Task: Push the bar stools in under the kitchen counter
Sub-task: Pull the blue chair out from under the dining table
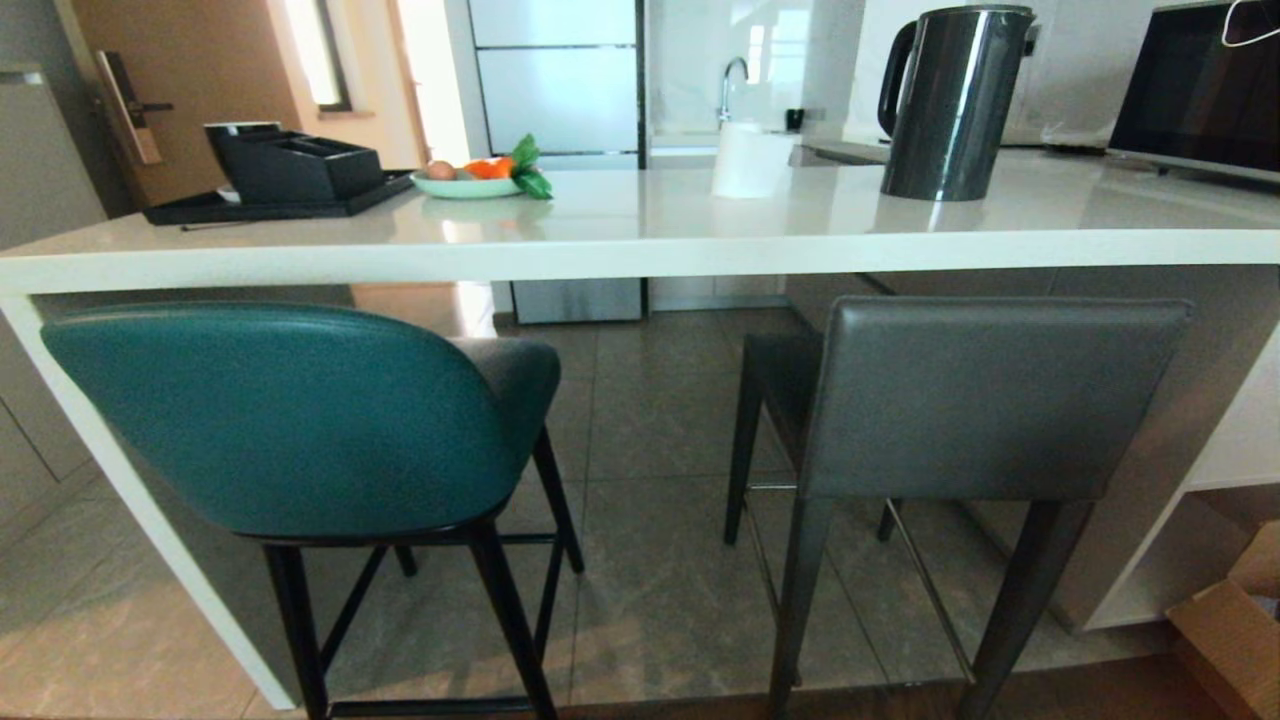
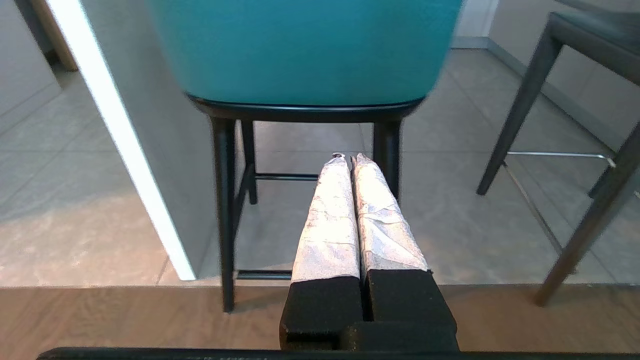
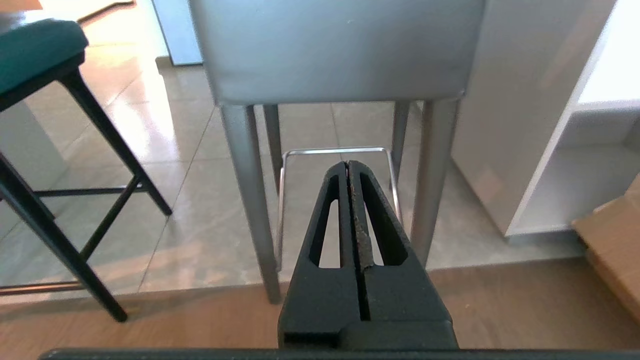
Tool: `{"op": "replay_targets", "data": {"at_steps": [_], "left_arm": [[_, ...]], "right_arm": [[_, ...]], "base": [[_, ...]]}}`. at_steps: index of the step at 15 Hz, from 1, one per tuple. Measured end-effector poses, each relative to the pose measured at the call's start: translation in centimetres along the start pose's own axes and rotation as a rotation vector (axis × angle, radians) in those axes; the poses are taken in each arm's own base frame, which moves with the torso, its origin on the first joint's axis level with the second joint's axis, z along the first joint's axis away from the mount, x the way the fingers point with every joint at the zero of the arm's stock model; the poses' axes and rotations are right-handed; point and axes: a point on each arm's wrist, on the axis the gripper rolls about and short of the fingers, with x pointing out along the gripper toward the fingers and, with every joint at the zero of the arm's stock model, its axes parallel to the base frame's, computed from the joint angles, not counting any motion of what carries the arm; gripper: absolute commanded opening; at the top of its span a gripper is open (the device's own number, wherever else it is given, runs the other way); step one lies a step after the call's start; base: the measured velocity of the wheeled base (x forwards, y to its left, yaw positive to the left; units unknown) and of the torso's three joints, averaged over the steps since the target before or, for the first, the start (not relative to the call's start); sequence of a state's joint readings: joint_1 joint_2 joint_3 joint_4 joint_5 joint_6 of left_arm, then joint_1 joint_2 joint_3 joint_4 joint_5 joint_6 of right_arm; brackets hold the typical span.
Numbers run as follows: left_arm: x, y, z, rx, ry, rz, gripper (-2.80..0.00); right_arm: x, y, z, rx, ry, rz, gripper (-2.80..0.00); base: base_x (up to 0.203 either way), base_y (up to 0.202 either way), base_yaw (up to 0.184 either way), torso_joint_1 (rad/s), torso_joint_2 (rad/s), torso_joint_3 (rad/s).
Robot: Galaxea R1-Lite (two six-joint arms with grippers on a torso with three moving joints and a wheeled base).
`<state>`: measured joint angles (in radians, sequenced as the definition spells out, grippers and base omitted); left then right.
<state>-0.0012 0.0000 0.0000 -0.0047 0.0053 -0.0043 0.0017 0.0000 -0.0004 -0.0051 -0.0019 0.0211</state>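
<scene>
Two bar stools stand before the kitchen counter (image 1: 640, 250), backs toward me. The teal stool (image 1: 290, 420) with a rounded back and thin black legs is on the left, beside the white slab end leg (image 1: 130, 500). The dark grey stool (image 1: 990, 400) with a rectangular back and a chrome footrest (image 3: 332, 150) is on the right. My left gripper (image 2: 348, 158), its fingers wrapped in pale tape, is shut and empty, low behind the teal stool (image 2: 305, 50). My right gripper (image 3: 348, 163) is shut and empty, low behind the grey stool (image 3: 335, 50). Neither touches a stool.
On the counter stand a black tray (image 1: 280, 195), a plate of fruit (image 1: 470, 180), a white roll (image 1: 750, 160), a dark kettle (image 1: 950, 100) and a microwave (image 1: 1200, 90). White open shelves (image 1: 1220, 460) and a cardboard box (image 1: 1235, 630) are at the right.
</scene>
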Motion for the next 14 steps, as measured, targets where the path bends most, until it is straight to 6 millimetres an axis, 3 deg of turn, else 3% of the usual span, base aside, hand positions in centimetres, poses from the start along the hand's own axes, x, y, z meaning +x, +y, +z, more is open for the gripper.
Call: {"op": "replay_targets", "data": {"at_steps": [14], "left_arm": [[0.00, 0.00, 0.01, 0.000, -0.001, 0.000, -2.80]], "right_arm": [[0.00, 0.00, -0.01, 0.001, 0.000, 0.000, -2.80]], "base": [[0.000, 0.196, -0.001, 0.003, 0.00, 0.003]]}}
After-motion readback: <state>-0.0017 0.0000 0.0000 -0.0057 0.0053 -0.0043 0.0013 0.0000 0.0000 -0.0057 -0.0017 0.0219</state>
